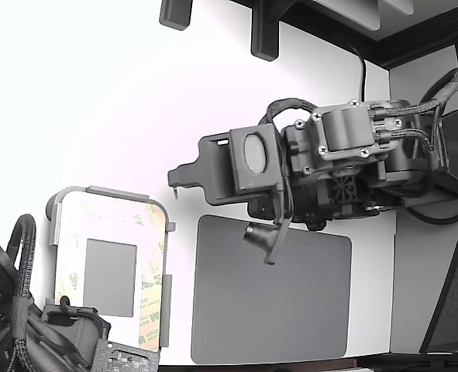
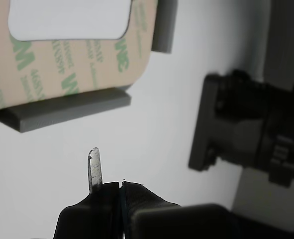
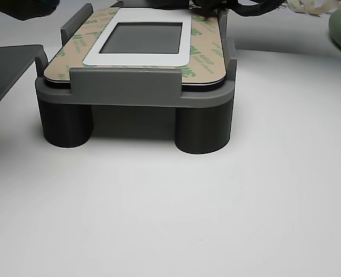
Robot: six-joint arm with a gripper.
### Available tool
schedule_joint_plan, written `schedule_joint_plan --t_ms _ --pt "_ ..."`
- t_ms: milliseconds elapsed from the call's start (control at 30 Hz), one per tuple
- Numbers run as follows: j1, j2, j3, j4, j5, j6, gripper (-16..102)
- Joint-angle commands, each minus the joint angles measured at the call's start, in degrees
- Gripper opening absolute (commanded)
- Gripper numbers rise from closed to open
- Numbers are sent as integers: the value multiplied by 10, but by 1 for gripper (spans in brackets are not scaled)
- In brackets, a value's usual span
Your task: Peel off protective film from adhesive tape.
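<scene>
Tool (image 2: 107, 174) pinched narrow, nothing held, poised off fixture (image 3: 130, 86) edge; protective film (image 2: 72, 74) flat on panel, corner reachable; peel not begun.

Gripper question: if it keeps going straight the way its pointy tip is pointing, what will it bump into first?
Probably the grey holder's edge bar, with the green-printed protective film just past it. The gripper looks closed and empty, only bare white table between it and the bar. Depth is hard to judge, so it might pass above the bar.
</scene>
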Motion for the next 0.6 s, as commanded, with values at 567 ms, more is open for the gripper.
schedule_joint_plan --t_ms 567 --pt "183 -276 -198 -56 107 -37 -12"
